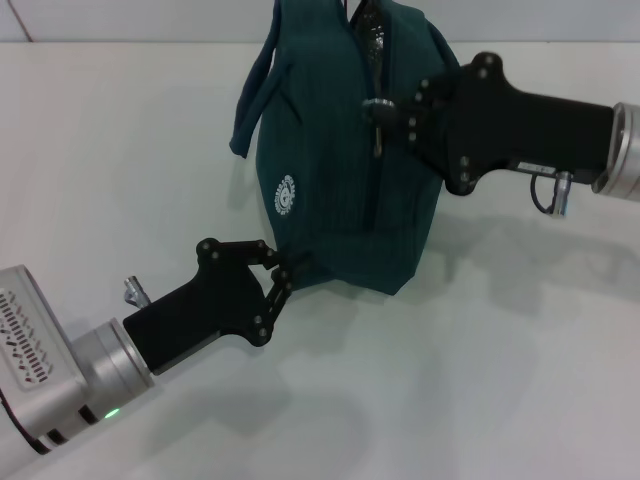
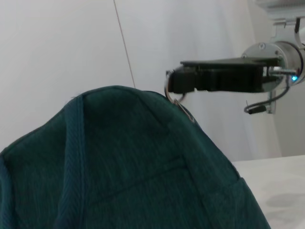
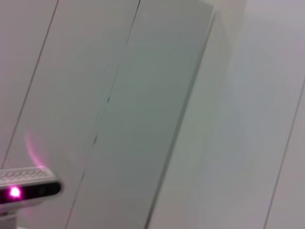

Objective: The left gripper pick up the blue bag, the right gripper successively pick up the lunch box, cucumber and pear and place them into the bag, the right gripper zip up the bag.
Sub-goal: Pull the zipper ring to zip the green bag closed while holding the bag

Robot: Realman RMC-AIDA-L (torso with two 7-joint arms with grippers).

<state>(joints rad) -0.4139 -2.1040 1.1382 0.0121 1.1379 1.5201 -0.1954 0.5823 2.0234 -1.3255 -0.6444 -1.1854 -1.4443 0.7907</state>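
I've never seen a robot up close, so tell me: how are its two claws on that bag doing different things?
The left gripper pinches the blue bag low, at its bottom corner near the table; the right gripper grips high, at the zipper pull near the top. The left arm reaches in from the near side, the right from the far right. Both are black and closed on the bag.

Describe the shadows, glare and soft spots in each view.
Head view: even light, soft shadows on the table under the bag and both tools. Left wrist view: the near bag fabric is soft; the right tool at the zipper ring reads sharper. Right wrist view: only pale panels and a blooming magenta light.
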